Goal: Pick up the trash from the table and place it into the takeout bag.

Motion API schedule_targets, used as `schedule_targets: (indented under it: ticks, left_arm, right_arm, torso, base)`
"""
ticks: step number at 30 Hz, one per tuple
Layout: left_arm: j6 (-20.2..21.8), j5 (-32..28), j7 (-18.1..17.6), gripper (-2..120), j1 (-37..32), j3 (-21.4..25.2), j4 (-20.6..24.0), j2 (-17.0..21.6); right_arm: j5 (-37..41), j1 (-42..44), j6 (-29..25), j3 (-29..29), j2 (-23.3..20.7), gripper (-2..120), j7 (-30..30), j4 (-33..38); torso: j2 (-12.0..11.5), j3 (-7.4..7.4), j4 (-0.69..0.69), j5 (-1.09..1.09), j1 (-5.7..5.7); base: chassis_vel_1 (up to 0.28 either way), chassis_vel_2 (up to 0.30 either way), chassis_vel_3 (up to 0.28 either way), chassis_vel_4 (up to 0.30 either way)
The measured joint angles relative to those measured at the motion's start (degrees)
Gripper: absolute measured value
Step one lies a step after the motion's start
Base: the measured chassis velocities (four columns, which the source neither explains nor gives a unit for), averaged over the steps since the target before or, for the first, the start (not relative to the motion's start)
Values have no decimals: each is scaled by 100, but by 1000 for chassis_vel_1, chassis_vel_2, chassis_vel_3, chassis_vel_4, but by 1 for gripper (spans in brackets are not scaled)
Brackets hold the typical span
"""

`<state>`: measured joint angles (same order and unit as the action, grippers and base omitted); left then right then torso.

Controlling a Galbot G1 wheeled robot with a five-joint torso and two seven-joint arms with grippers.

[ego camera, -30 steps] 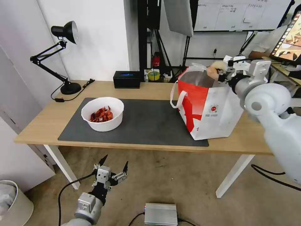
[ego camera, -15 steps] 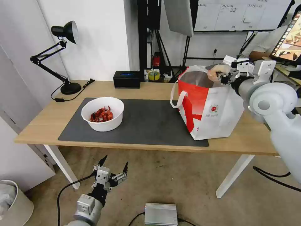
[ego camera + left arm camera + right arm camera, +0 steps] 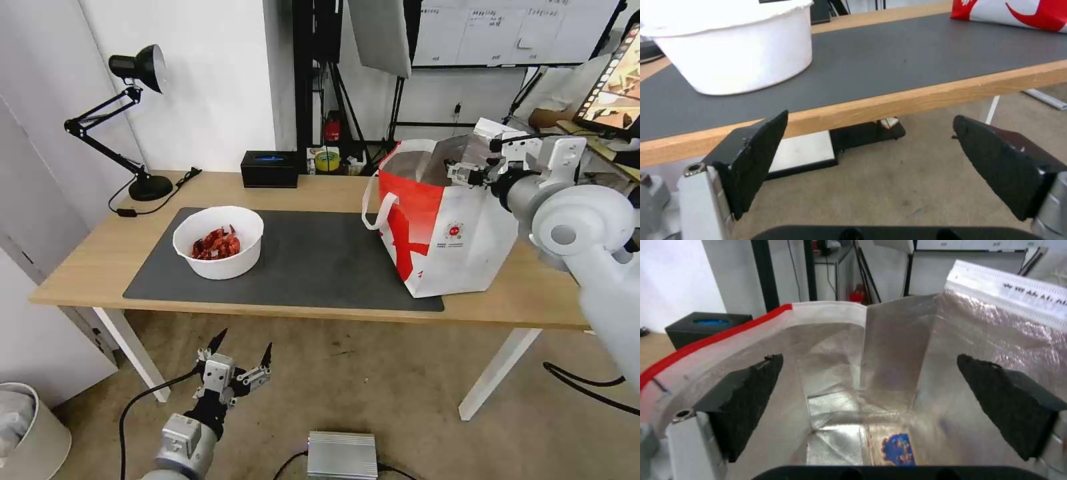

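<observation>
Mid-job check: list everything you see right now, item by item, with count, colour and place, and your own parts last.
takeout bag: 1, red and white with silver foil lining, on the table's right part, mouth open
bowl: 1, white, holding red shells, on the mat's left part
mat: 1, dark grey, across the table's middle
table: 1, light wood on white legs
black box: 1, at the table's back edge
desk lamp: 1, black, back left corner of the table
metal box: 1, silver, on the floor in front of the table
right gripper: 1, black pads, open and empty over the bag's mouth
left gripper: 1, black pads, open, low in front of the table edge
</observation>
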<state>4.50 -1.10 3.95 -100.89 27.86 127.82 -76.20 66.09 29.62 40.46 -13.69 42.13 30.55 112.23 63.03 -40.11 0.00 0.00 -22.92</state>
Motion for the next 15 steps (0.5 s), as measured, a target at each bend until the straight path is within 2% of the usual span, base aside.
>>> schedule_targets:
  ticks: [10,13,15]
  left_arm:
    - [0,1,-2,100,-51,44,77,-3]
    - [-1,1,-3,100,-68,61,92,-1]
    - [-4,1,-2,100,-74,69,103,0]
  right_arm:
    - [-7,130,-145,-30,-76,100,-50,161]
    - [-3,225,-392,-75,-91,100,-179,267]
    - [-75,413,-827,-124,-139,100,-520,414]
  torso:
    - [0,0,0,0,0]
    - [0,0,0,0,0]
    - [0,0,0,0,0]
  base:
    - [0,0,0,0]
    - [0,0,0,0]
    - [0,0,0,0]
